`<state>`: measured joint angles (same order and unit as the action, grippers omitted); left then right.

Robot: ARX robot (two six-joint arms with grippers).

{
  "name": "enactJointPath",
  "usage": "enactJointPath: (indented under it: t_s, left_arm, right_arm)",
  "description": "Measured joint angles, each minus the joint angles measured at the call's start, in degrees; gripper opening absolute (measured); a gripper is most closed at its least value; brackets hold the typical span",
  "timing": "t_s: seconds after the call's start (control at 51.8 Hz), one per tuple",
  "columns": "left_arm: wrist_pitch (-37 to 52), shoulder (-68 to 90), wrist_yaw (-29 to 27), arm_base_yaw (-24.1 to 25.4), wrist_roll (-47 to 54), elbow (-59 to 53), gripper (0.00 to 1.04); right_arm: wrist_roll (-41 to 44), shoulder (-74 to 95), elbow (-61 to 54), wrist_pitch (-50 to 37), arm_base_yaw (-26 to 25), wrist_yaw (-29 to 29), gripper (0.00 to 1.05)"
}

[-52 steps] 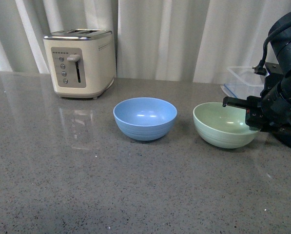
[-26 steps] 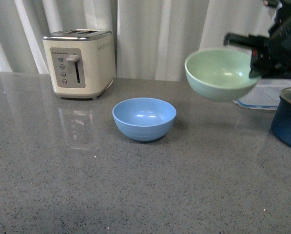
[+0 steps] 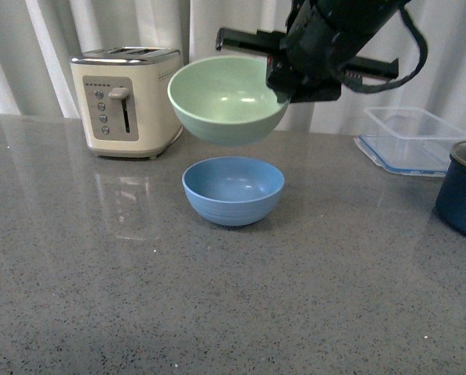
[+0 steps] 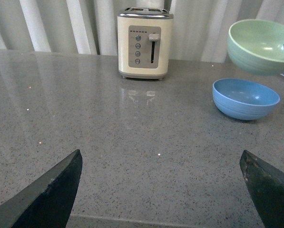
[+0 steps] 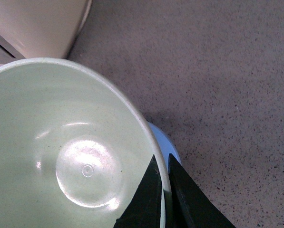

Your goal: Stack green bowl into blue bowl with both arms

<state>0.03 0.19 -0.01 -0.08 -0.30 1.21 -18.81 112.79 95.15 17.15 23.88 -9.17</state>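
The green bowl [image 3: 227,98] is up in the air, hanging directly above the blue bowl [image 3: 233,191] with a clear gap between the two, not nested yet. The blue bowl sits upright on the grey speckled worktop [image 3: 100,297], mouth up and nothing inside it. The right arm [image 3: 334,31] reaches in from above and from the robot's right, and the right fingers [image 5: 146,204] are clamped on the green bowl's rim on the side away from the toaster — one black blade inside the wall, the other outside, the rim pinched between them. In the right wrist view a sliver of blue rim peeks out just beyond the green edge, so the green bowl covers almost all of the one below. The green bowl is tipped slightly, its opening turned a little toward the front camera. On the other side, the left fingers [image 4: 51,194] are spread wide apart over bare worktop, holding nothing, well short of both bowls. Behind and to the left of the bowls stands a cream toaster [image 3: 127,101], lever up. Off to the right are a clear plastic container [image 3: 412,137] and, at the frame edge, a dark navy pot [image 3: 460,187].
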Motion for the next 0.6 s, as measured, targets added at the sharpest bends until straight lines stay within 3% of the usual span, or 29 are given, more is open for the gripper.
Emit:
enactJointPath:
  t_s: [0.54, 0.598]
  left_arm:
    - [0.0, 0.0, 0.0, 0.0, 0.0, 0.0, 0.98]
    - [0.0, 0.0, 0.0, 0.0, 0.0, 0.0, 0.98]
  right_arm:
    - [-0.5, 7.6, 1.8, 1.1, 0.4, -3.5, 0.01]
    - [-0.7, 7.7, 1.8, 0.7, 0.3, -3.5, 0.11]
